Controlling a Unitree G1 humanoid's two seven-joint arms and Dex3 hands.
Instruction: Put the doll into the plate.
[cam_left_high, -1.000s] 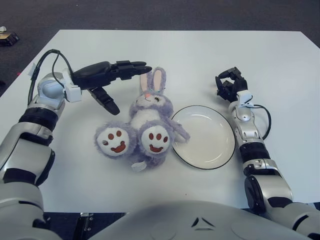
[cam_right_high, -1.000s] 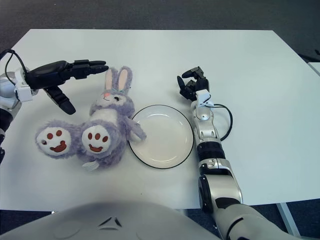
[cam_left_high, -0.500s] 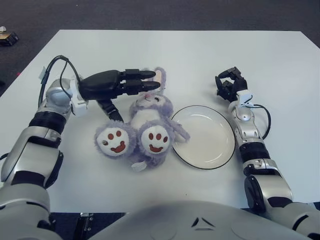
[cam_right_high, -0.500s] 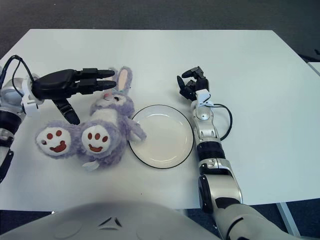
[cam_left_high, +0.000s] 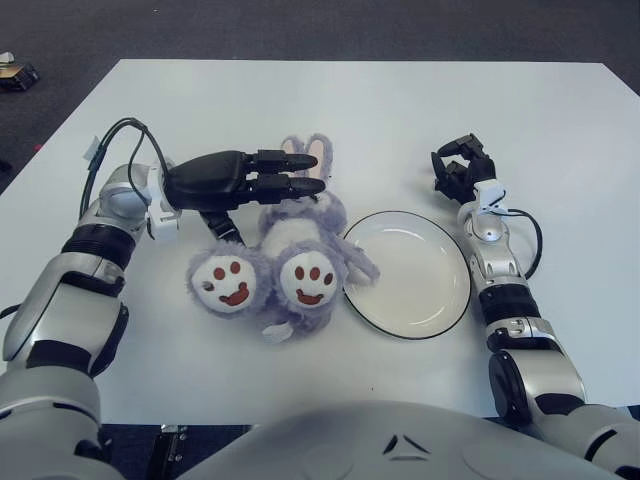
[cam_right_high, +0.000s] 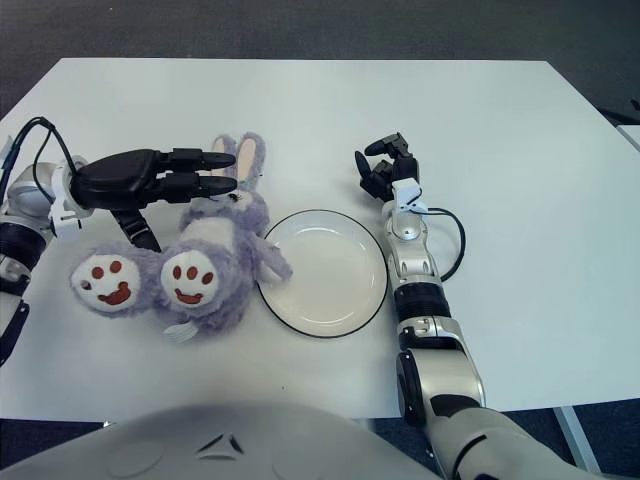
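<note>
Purple doll's (cam_left_high: 290, 245) face behind left hand (cam_left_high: 245, 178)

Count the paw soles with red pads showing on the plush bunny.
2. Both are on the plush bunny, facing the camera: one sole toward the robot's left, one sole nearer the plate. The left hand covers its head.

1. Left arm reaches in from the left edge, forearm angled up and to the right, cable looping over the wrist.
2. Left hand (cam_left_high: 240, 178) is extended, two fingers (cam_left_high: 290, 160) straight and pointing right, thumb hanging down below the palm. Nothing gripped.
3. Right arm runs up the right side, forearm near vertical, cable looped beside the wrist.
4. Right hand (cam_left_high: 458, 167) sits at the top of that forearm, fingers curled in, holding nothing.
</note>
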